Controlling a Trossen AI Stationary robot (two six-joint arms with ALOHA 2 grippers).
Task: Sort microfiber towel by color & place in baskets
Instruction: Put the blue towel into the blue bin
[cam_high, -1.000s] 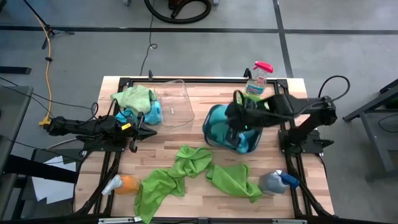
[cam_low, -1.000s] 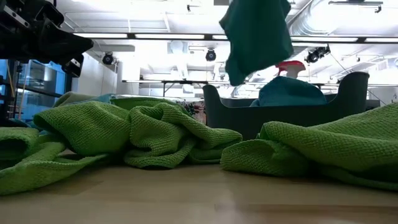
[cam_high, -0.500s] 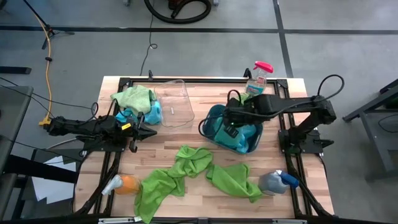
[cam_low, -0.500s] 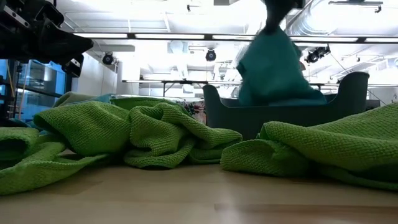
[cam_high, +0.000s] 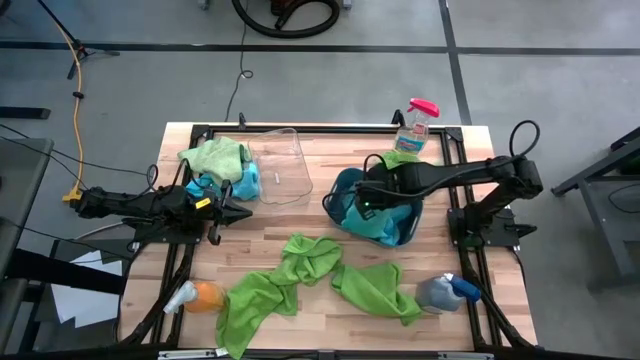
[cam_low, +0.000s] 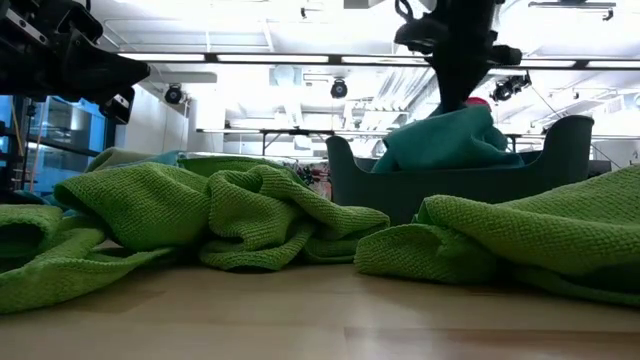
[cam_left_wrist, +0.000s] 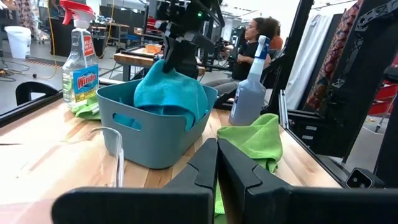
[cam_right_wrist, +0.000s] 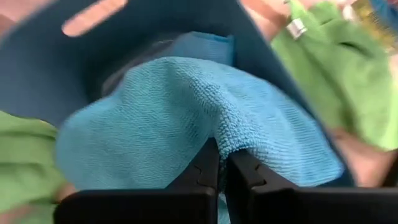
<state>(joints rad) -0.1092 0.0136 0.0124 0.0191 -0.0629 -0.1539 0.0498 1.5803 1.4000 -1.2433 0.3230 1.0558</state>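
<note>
A blue towel (cam_right_wrist: 186, 106) lies heaped in the dark teal basket (cam_high: 340, 215), its top standing above the rim (cam_low: 445, 140). My right gripper (cam_right_wrist: 219, 165) is right above the basket (cam_low: 450, 185), pointing steeply down and shut on the towel. The clear basket (cam_high: 275, 165) stands left of centre. Green towels (cam_high: 310, 255), (cam_high: 375, 290) lie spread on the near half of the table. My left gripper (cam_left_wrist: 216, 155) waits shut and level at the left (cam_high: 245, 212), touching nothing. My right gripper pinches a raised fold of the blue towel (cam_right_wrist: 217, 140) between its two fingers. The fingers come from above, slanting down into the basket. The cloth peaks at the fingers (cam_low: 462, 105) and falls away slack on both sides, its lower part resting in the basket.
A spray bottle with a red top (cam_high: 415, 125) stands behind the teal basket; a grey one (cam_high: 447, 292) and an orange one (cam_high: 195, 297) stand near the front corners. A green towel (cam_high: 215, 155) and a blue one (cam_high: 205, 185) lie beside the clear basket.
My right gripper has come down toward the teal basket, rolling as it went, still shut on the blue towel. The towel hung clear above the basket a second ago; now its lower part has settled into the basket in a heap.
</note>
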